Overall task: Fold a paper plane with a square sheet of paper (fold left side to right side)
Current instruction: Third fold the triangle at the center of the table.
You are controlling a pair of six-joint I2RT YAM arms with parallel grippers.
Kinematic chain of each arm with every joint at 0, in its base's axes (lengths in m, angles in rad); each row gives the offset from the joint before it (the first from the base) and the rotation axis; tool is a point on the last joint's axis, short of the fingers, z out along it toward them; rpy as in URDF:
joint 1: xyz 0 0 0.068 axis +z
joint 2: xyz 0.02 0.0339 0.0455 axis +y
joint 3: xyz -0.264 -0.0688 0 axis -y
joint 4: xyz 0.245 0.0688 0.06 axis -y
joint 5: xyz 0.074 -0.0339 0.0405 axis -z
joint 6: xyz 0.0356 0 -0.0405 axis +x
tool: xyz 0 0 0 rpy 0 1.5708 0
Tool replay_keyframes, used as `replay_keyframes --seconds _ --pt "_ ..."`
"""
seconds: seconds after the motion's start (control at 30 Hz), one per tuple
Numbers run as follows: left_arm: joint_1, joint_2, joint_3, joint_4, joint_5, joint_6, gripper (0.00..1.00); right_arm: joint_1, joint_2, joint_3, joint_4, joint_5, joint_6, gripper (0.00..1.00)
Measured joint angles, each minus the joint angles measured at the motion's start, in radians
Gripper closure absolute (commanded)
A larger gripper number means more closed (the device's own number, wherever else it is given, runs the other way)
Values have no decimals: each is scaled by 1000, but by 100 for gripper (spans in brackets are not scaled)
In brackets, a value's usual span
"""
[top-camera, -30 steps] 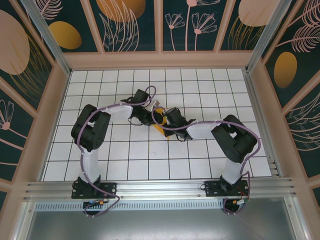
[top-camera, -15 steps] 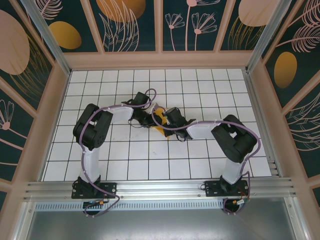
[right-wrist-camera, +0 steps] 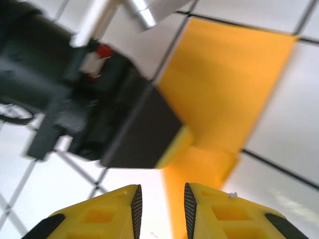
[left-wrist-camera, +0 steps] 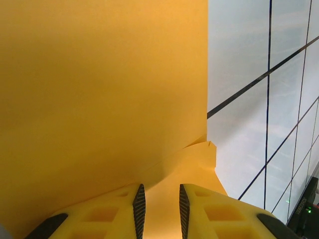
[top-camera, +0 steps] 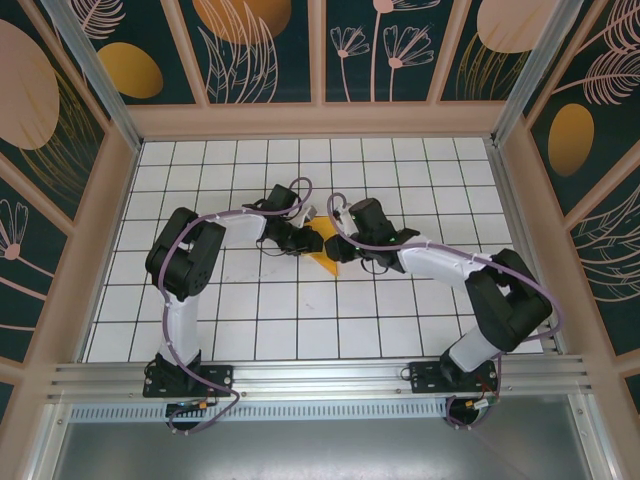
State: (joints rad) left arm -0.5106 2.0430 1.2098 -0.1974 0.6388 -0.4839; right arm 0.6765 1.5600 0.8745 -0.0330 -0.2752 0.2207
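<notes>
Creasing seemed the step in hand: the square sheet of paper (top-camera: 326,250) lay partly folded at mid-table. The left gripper (left-wrist-camera: 160,191) and right gripper (right-wrist-camera: 160,191) were over it, jaws narrowly apart; whether either pinched it I could not tell. Next, the fold probably needed pressing flat.

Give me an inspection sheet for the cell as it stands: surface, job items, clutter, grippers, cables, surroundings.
Surface: white gridded table.
Job's things: orange-yellow paper, partly folded, mid-table between the two grippers.
Clutter: nothing seen.
Grippers: left gripper, fingers narrowly apart, low on the paper; right gripper, fingers narrowly apart, nothing between them.
Cables: purple cables run along both arms.
Surroundings: dark floral wall panels; aluminium rail at the near edge.
</notes>
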Motion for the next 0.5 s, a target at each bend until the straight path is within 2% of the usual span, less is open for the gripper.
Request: replay_keyframes --seconds 0.1,0.2,0.5 --pt "0 0 0 0 0 0 71 0 15 -16 6 -111 31 69" --pt "0 0 0 0 0 0 71 0 60 -17 13 -171 53 70" --pt "0 0 0 0 -1 0 71 -5 191 17 13 -232 64 71"
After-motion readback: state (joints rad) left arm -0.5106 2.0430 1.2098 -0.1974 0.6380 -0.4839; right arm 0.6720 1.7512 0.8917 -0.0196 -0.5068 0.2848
